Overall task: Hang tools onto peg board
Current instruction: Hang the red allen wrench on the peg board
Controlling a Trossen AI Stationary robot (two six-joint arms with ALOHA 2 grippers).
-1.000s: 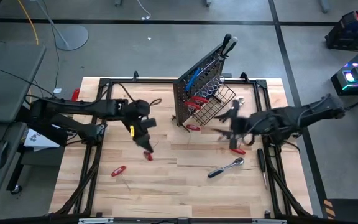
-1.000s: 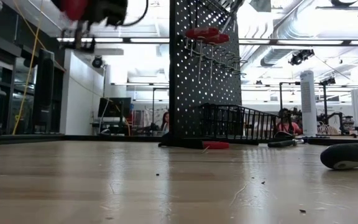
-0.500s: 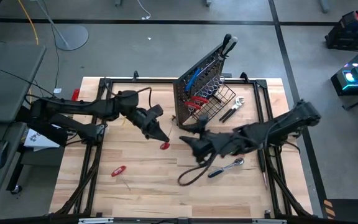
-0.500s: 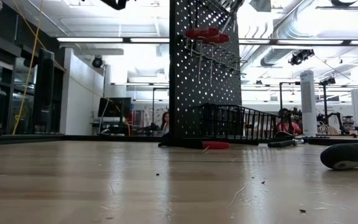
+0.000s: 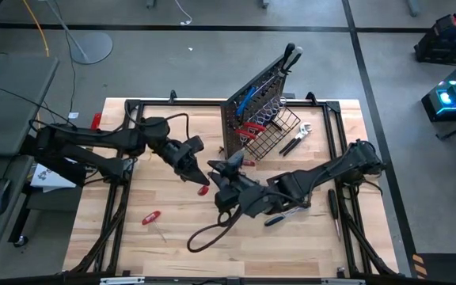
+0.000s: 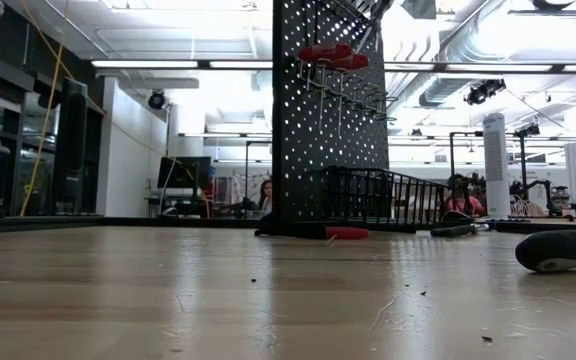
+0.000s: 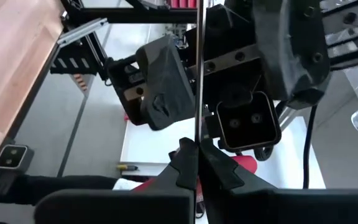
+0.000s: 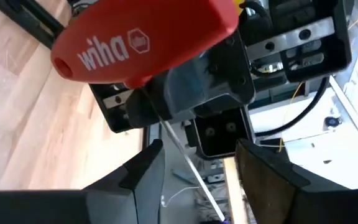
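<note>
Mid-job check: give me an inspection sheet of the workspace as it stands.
Surface: wooden table, tools lying loose.
Job's things: peg board upright, tools hung; red T-handle screwdriver held above the table; red-handled tool and wrench on the table.
Clutter: nothing seen.
Grippers: left gripper shut on the screwdriver's shaft; right gripper open, fingers either side of that shaft.
Cables: black cable looping under the right arm.
Surroundings: people seated beyond the table.

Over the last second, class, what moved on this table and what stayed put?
The right hand swung from beside the peg board across to the table's middle, open around the red-handled screwdriver gripped by the left hand, which carried it inward. The ratchet and peg board stayed.
</note>
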